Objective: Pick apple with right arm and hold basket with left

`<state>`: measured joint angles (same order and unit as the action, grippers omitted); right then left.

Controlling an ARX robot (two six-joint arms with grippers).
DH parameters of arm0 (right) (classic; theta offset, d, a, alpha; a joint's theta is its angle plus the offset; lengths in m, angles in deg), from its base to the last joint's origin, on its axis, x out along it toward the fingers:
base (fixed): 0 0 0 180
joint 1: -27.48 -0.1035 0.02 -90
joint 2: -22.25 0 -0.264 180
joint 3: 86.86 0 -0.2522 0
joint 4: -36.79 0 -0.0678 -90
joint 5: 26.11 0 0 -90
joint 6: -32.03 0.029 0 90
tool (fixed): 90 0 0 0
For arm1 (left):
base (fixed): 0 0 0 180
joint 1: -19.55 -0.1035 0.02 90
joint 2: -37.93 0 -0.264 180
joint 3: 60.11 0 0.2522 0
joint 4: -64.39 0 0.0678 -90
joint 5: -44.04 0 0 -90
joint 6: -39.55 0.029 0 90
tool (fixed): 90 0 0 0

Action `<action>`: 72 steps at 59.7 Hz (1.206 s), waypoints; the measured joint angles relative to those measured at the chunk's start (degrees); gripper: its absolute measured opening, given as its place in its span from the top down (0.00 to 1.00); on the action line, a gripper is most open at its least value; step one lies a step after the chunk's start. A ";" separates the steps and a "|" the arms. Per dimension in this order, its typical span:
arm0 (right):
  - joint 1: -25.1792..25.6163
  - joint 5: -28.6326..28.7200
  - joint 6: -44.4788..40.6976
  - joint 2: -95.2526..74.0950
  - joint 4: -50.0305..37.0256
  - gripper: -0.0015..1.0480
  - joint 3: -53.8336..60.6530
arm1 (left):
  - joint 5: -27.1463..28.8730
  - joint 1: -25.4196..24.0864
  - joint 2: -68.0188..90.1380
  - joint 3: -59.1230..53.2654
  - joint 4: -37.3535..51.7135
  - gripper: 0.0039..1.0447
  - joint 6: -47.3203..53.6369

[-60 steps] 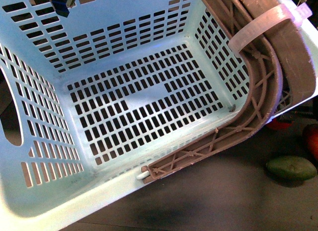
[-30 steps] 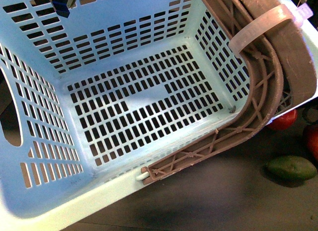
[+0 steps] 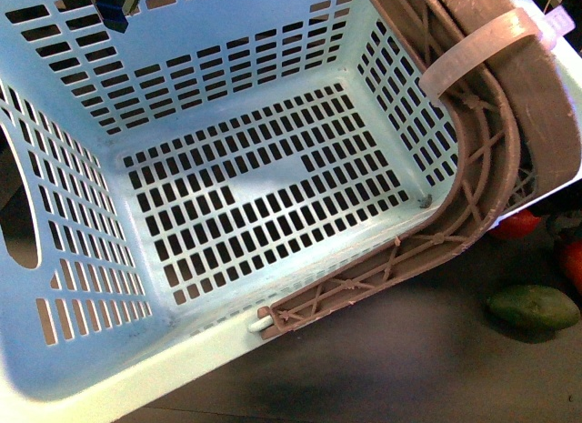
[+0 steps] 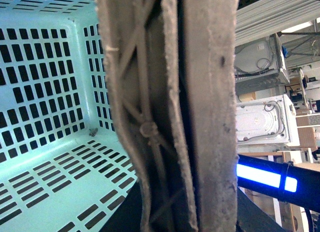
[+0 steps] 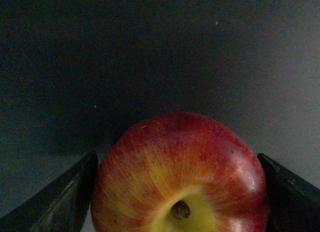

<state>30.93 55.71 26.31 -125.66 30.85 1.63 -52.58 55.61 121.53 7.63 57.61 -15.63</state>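
The light turquoise basket [image 3: 273, 182] fills the front view, tilted, with its slotted floor empty. Its grey-brown handles [image 3: 496, 159] run along the right rim, bound by a white zip tie [image 3: 482, 41]. In the left wrist view the handles [image 4: 200, 92] stand right at the camera, and my left gripper [image 4: 187, 217] is shut on them, with the basket's floor [image 4: 45, 117] behind. In the right wrist view the apple [image 5: 180, 162], red with a yellow patch round its stem, sits between the dark fingers [image 5: 60, 202] of my right gripper [image 5: 177, 202], which is shut on it above a dark surface.
A green oval fruit [image 3: 532, 307] lies on the dark table right of the basket. A red fruit [image 3: 514, 226] peeks from under the basket's corner and another red one [image 3: 573, 264] shows at the right edge. White machines [image 4: 262, 122] and a blue light strip [image 4: 265, 176] stand behind.
The red fruit at the basket's right corner showed more half a second ago and is again mostly hidden. The basket has barely moved.
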 joint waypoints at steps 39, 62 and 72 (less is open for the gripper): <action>4.70 6.71 3.98 41.79 -13.00 0.24 29.16 | 0.00 -0.02 0.00 0.00 0.00 0.84 0.02; -15.34 6.12 13.79 74.18 -11.37 0.24 40.85 | 0.02 -0.02 0.00 0.00 0.00 0.84 0.02; -23.39 4.94 15.52 72.28 -11.61 0.24 42.49 | 0.02 -0.02 0.00 0.00 0.00 0.84 0.02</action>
<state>7.54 60.65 41.83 -53.38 19.24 44.12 -52.55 55.58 121.53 7.63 57.61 -15.61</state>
